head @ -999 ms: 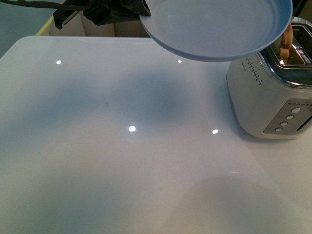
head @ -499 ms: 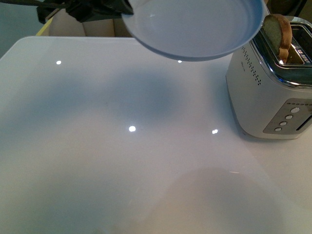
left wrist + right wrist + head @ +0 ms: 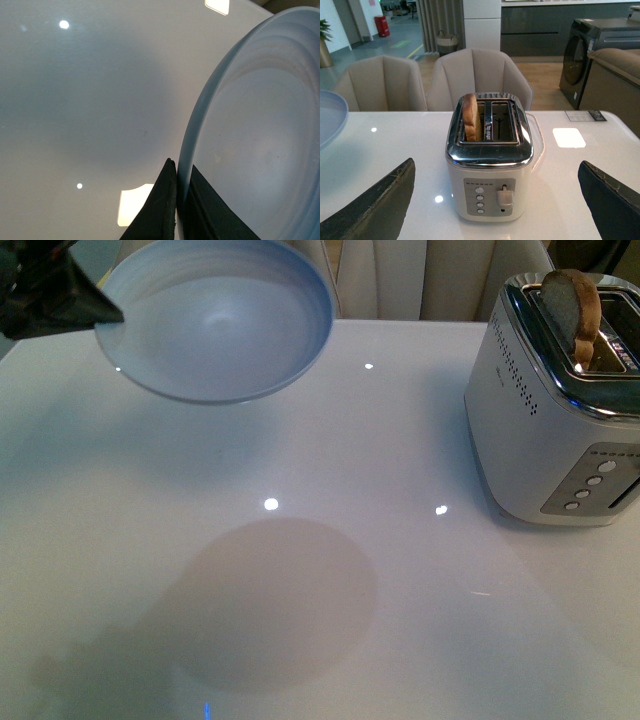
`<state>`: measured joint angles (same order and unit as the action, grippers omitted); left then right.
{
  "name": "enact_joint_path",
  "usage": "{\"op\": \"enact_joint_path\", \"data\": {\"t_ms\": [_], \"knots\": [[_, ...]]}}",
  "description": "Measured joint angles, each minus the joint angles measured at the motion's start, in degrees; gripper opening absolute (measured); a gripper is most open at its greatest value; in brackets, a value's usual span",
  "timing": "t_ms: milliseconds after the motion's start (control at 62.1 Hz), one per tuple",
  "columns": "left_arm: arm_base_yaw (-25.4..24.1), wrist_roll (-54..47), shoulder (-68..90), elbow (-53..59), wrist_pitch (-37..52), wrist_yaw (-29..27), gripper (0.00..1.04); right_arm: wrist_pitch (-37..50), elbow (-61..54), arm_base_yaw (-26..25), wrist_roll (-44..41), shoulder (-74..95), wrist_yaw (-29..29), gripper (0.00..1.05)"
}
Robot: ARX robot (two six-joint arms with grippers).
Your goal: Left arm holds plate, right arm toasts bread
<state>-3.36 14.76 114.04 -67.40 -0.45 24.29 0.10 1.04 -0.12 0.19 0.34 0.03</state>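
left gripper point(image 3: 177, 172) clamped on plate point(image 3: 215, 325) rim, plate tilted, in air over table point(image 3: 420, 640) far-left corner, right gripper point(image 3: 496, 165) jaws wide apart, holding nothing, facing toaster point(image 3: 545, 440) at right edge, bread point(image 3: 570, 305) upright in its slot

My left pincer point(image 3: 180, 172) clamps the plate point(image 3: 215, 325) by its rim, one finger on each face. The plate is round, shallow and pale blue-grey, and it hangs tilted in the air at 10 o'clock. The bread point(image 3: 571, 302), light brown with a darker crust, stands upright in the toaster point(image 3: 545, 430) at 2 o'clock, its rounded top poking out.
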Motion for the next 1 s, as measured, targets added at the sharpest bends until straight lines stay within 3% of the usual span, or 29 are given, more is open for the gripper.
{"op": "enact_joint_path", "data": {"t_ms": [242, 419, 999], "knots": [[-10.27, -5.62, 9.46, 0.76, 3.82, 1.27, 0.03, 0.00, 0.00, 0.00, 0.00, 0.00, -0.02, 0.96], [-15.10, -8.07, 16.81, 0.57, 5.03, 1.49, 0.03, 0.00, 0.00, 0.00, 0.00, 0.00, -0.02, 0.96], [-17.38, -10.45, 26.91, -5.55, 7.65, 6.54, 0.03, 0.00, 0.00, 0.00, 0.00, -0.02, -0.02, 0.96]]}}
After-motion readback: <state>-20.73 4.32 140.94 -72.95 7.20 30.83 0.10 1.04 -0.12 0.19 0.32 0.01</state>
